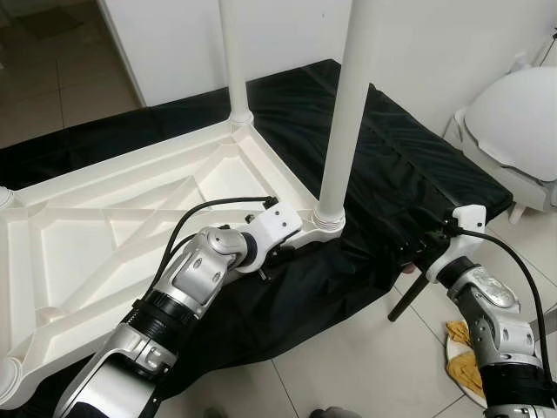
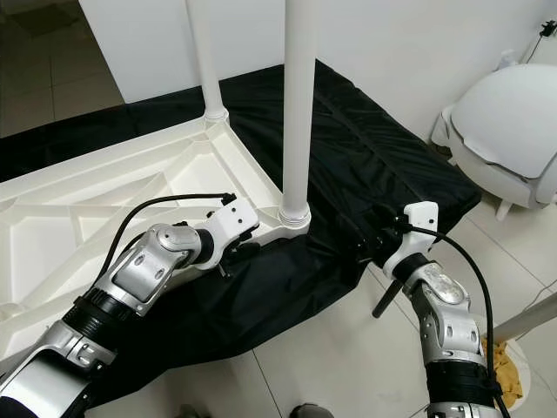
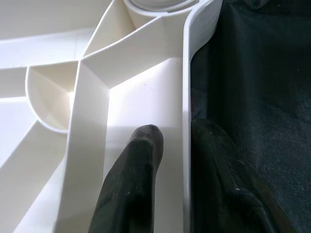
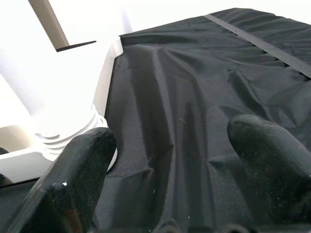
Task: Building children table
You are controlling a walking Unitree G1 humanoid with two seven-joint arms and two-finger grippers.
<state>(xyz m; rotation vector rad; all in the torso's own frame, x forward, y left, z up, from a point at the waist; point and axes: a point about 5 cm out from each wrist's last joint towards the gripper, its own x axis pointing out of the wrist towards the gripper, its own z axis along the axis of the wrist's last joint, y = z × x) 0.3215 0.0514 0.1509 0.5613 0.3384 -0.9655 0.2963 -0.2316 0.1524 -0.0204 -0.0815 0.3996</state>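
**Smooth white plastic on a dull black cloth**

The upturned tabletop (image 1: 104, 218) looks like moulded white plastic, smooth with a soft sheen along its ribs and rim. The two legs (image 1: 346, 113) standing in it have the same white, slightly glossy finish. Under it lies a black cloth (image 1: 392, 165), matt, finely woven and creased. The floor (image 1: 348, 366) is pale tile, glossy enough to catch light. The left gripper (image 3: 167, 160) has black fingers (image 3: 133, 179) with a dull, slightly grainy, rubbery surface; those of the right gripper (image 4: 170, 165) look the same, dusted with specks. Both arms are brushed silver metal with white plastic wrist housings. A white, smooth plastic shell (image 1: 513, 113) stands to the right.
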